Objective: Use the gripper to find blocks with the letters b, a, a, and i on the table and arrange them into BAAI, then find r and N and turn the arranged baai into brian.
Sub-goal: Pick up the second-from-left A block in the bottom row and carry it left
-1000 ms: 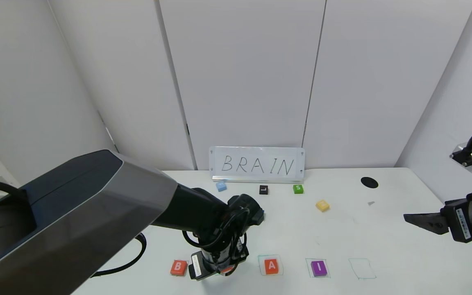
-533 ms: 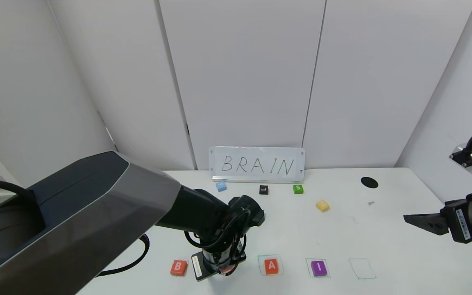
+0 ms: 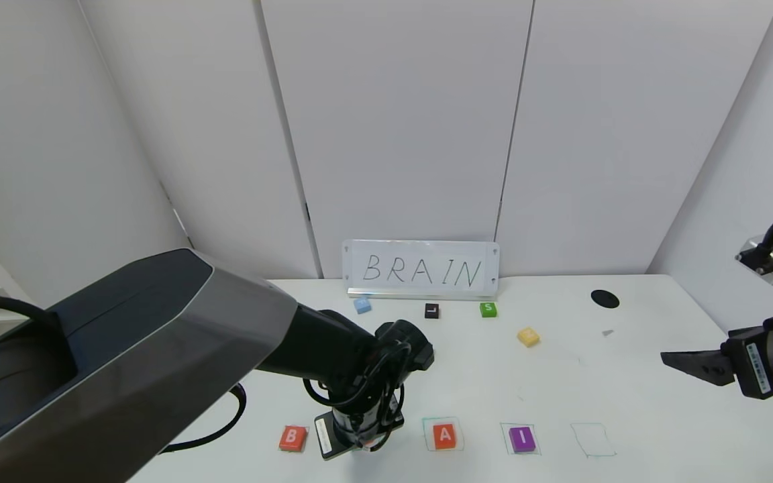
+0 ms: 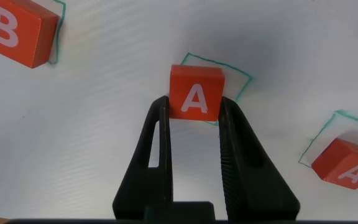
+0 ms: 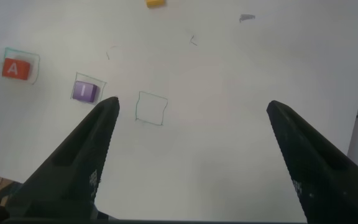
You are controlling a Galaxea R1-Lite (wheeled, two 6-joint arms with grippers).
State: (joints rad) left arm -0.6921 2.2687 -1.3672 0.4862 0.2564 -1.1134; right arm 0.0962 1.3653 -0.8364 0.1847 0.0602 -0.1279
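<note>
**Left gripper clamps an A the head camera cannot see**

On the table, the head view shows B, one A and I. The left wrist view shows a second A, pinched by the left gripper over a green square. Two A blocks, one B, one I. The yellow N lies apart. The right gripper hovers spread wide.

A white rectangular sign with the handwritten word BRAIN stands at the far edge, against the grey wall panels, well beyond both sets of jaws. Just before it lie a small light blue block, a small black block and a small green block with S, in one row, apart from each other.
</note>
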